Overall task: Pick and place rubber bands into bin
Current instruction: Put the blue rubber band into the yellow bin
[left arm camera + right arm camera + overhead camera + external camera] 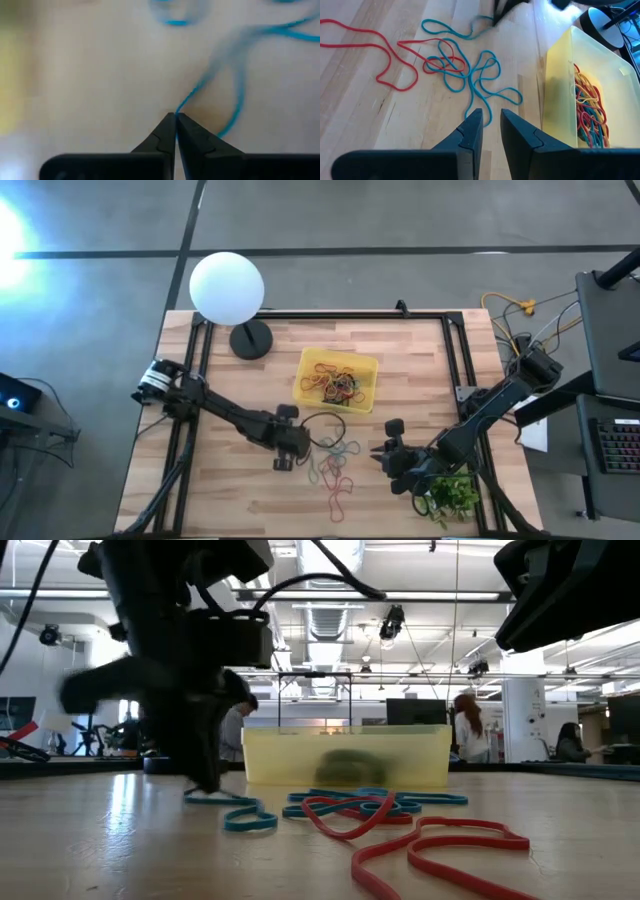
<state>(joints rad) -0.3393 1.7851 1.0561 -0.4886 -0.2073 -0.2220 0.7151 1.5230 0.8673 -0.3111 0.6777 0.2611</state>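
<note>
A: Where is the left gripper (pixel 297 448) located, and in what state are its fingers?

B: It is positioned at the table's middle, at 7 o'clock from the bin (pixel 337 379). Its fingers (pixel 165 131) are pressed together on a blue rubber band (pixel 235 95), which is pinched at the tips.

A: Where are the remaining bands found?

B: Loose blue and red rubber bands (pixel 336 468) are spread on the wooden table (pixel 220 490), at 6 o'clock from the bin. A tangled heap of bands (pixel 587 116) is contained inside the bin.

A: What is recorded for the right gripper (pixel 384 454)?

B: It is held at 3 o'clock from the loose bands, beside a small green plant (pixel 452 492). Its fingers (pixel 470 134) are spread slightly, and nothing is gripped between them. A white globe lamp (pixel 227 288) is placed at 10 o'clock from the bin.
</note>
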